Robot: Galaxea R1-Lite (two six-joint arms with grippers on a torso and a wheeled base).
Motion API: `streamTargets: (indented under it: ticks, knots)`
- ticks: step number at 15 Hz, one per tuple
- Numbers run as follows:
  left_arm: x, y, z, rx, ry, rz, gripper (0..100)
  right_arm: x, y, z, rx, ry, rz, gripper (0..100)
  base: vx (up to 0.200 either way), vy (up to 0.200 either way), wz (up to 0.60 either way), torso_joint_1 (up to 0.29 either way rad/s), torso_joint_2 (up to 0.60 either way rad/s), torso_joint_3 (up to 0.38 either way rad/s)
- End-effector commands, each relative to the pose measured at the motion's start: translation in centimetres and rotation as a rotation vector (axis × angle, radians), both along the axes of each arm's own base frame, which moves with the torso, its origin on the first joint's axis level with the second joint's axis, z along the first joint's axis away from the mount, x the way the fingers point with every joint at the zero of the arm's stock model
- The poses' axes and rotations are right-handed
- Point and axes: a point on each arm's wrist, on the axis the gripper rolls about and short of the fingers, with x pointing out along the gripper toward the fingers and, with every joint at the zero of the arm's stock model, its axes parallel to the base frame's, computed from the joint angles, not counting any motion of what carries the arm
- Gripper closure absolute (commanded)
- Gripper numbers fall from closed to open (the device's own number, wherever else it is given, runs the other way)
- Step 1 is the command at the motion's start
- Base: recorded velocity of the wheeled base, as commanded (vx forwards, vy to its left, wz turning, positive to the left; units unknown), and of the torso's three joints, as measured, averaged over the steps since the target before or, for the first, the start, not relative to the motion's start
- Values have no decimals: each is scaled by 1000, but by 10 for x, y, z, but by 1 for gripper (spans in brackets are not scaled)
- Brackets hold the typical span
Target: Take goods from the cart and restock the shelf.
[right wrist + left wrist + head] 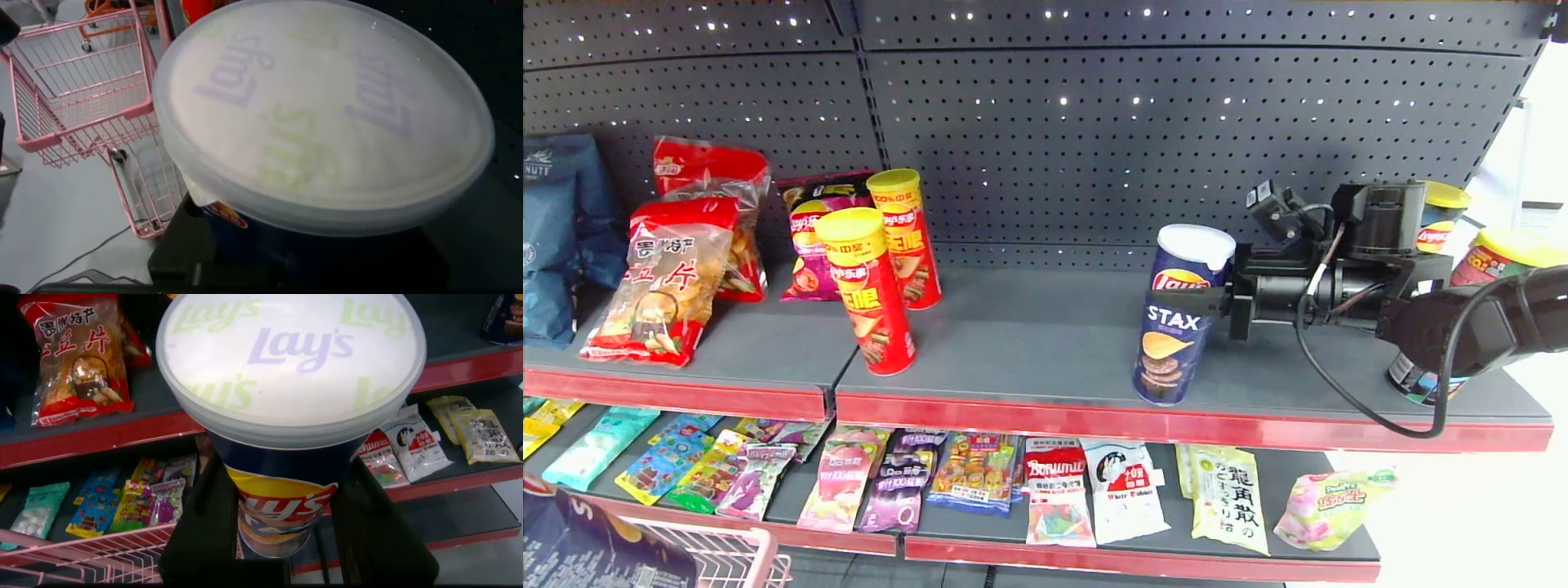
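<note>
Cardboard chip tube (1168,359) upright on the upper shelf (1029,343), right gripper (1194,304) clamped round its upper half.
Light, slick and probably crushable, so a gentle mid-body grip suits it; left gripper (286,539) is closed on a second tube (290,359).

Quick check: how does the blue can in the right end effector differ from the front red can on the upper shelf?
The blue can has a white lid; the front red can a yellow one. The blue can is clamped by the right end effector; the red can stands free. The blue can is right of mid-shelf, the red can left. Both are upright tubes at the front of the upper shelf.
</note>
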Motion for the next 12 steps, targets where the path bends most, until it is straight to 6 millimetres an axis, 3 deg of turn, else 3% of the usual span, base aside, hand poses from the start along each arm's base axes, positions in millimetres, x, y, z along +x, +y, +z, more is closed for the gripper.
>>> streamTargets:
  ticks: [1,11,12]
  knots:
    - [0,0,0,0,-1,1,100,0,0,-1,0,3,3,100,0,0,0,0,0,0]
    - [-1,0,0,-1,-6,2,100,-2,1,-5,-15,-6,7,100,0,0,0,0,0,0]
    - [-1,0,0,-1,-6,2,100,-3,1,-8,-20,-3,10,0,0,0,0,0,0,0]
